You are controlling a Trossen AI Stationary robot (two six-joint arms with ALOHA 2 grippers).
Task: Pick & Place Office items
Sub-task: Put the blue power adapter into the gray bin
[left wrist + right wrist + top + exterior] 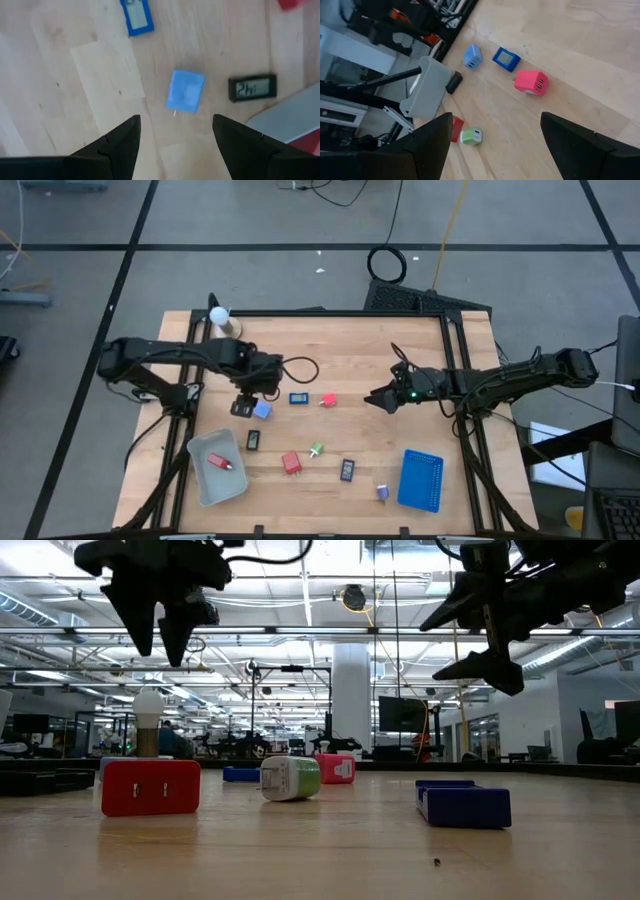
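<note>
Light-blue block (185, 90) beyond spread left gripper (176, 131) fingertips, untouched

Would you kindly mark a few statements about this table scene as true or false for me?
1. The left pincer is open above the light-blue plug block. True.
2. The grey rectangular tray holds a red item. True.
3. The blue rectangular tray holds the green-white plug. False: the green-white plug lies on the wooden table, and no item shows in that tray.
4. The right pincer grips the pink-red charger block. False: it is open and empty; the pink-red charger block lies apart from it on the table.
</note>
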